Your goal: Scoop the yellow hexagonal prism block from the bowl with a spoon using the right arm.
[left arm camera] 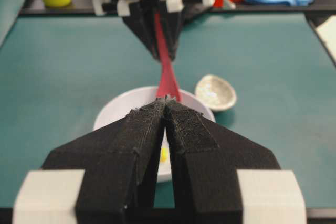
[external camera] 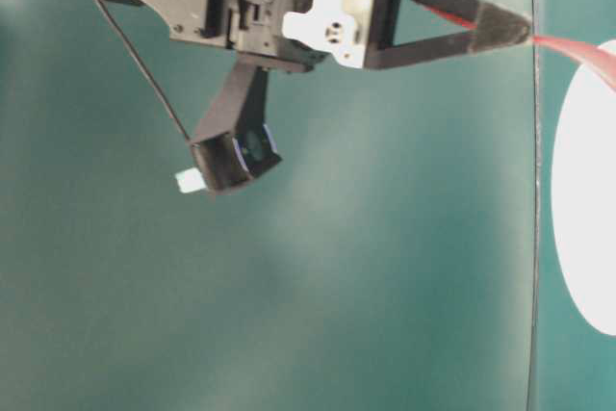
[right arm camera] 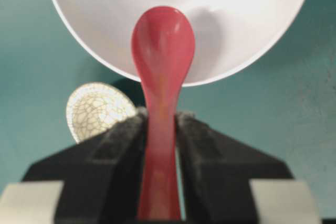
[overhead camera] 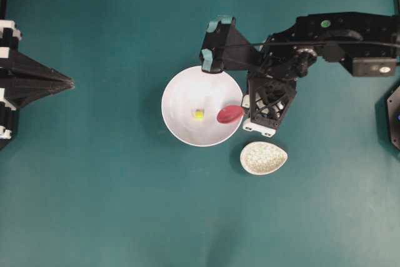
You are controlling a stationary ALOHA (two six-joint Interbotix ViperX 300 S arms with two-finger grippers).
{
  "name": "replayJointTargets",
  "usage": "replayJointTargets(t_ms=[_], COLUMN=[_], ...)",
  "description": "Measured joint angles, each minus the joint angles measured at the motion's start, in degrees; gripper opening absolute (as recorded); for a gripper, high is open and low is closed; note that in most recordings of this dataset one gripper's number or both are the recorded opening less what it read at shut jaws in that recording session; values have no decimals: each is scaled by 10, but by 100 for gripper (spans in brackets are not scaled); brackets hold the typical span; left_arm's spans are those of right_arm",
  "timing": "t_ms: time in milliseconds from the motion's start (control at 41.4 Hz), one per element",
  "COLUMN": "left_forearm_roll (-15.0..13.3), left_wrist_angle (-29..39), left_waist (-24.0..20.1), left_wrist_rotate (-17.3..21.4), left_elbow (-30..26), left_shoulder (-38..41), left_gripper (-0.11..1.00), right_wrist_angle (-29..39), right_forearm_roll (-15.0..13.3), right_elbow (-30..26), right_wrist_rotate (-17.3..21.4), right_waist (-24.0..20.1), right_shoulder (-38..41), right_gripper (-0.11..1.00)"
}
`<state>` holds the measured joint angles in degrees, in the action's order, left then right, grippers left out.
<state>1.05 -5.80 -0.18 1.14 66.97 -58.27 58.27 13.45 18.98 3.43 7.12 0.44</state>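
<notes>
- Overhead view: the white bowl (overhead camera: 187, 95) sits near the middle of the teal table (overhead camera: 94, 204), and the yellow hexagonal prism block (overhead camera: 199, 114) lies on its floor, close to the centre.
- The right gripper (right arm camera: 160, 129) is clamped on the handle of the pink-red spoon (overhead camera: 230, 114); the right wrist view shows both black fingers (right arm camera: 118, 145) pressing the handle from either side.
- The spoon's oval scoop hangs over the bowl's right inner edge, hollow side up (nothing yellow shows inside it), and it stands apart from the block.
- The right arm (overhead camera: 337, 39) reaches in from the right edge of the overhead view, its teal-capped camera mount just past the bowl's far rim.
- A speckled egg-shaped rest (overhead camera: 263, 157) lies on the table just beside the bowl, on its lower right, not touching it.
- The left gripper (left arm camera: 165, 109) is drawn back at the left edge of the overhead view, well apart from the bowl, its fingers pressed together on nothing.
- In the left wrist view a sliver of the yellow block peeks out beside those closed fingers.
</notes>
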Motion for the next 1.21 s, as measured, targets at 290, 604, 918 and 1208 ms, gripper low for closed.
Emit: replayJointTargets(t_ms=[290, 604, 918, 1208], left_forearm_roll=[-1, 1, 2, 1], left_wrist_angle=[0, 0, 0, 0], left_waist=[0, 0, 0, 0], left_wrist_rotate=[1, 24, 24, 25], left_elbow=[0, 0, 0, 0], left_shoulder=[-1, 2, 1, 1], left_gripper=[6, 6, 6, 6], right_wrist_angle=[-12, -27, -55, -87], right_forearm_roll=[1, 1, 1, 1], right_elbow=[0, -8, -17, -20], right_wrist_rotate=[-3, -5, -24, -32], right_waist=[1, 0, -2, -4], right_shoulder=[18, 37, 55, 72], right_gripper=[25, 25, 25, 25])
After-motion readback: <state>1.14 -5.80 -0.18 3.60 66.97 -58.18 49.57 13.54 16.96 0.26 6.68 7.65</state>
